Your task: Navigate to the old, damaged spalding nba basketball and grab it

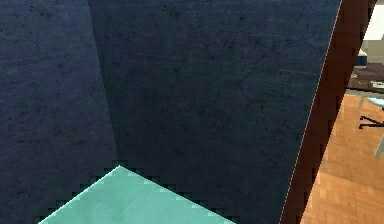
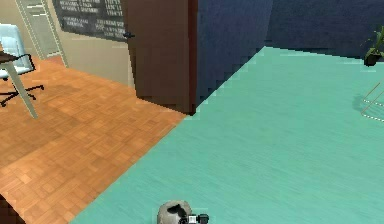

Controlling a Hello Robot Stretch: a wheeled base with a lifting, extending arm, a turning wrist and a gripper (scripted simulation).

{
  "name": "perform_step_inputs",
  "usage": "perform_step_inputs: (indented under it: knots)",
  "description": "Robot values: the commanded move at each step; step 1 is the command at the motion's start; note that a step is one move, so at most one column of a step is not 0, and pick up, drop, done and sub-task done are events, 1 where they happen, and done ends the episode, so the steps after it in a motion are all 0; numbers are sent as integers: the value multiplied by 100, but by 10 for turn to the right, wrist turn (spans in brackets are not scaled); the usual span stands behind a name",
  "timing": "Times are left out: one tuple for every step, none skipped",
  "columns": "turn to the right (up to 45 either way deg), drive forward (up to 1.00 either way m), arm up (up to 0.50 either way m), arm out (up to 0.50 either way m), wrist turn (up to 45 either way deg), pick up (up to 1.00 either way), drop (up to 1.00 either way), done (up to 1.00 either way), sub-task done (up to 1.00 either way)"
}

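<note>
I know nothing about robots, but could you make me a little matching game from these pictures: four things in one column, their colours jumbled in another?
Things:
1 wall
2 smooth floor
3 parquet floor
4 office chair

Colours:
A orange-brown
B whitish
C turquoise
D dark blue

Pairs: 1-D, 2-C, 3-A, 4-B.
</note>
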Motion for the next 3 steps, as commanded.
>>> perform_step_inputs:
  knots:
    - [0, 0, 0, 0, 450, 0, 0, 0, 0]
    - [0, 0, 0, 0, 450, 0, 0, 0, 0]
    - [0, 0, 0, 0, 450, 0, 0, 0, 0]
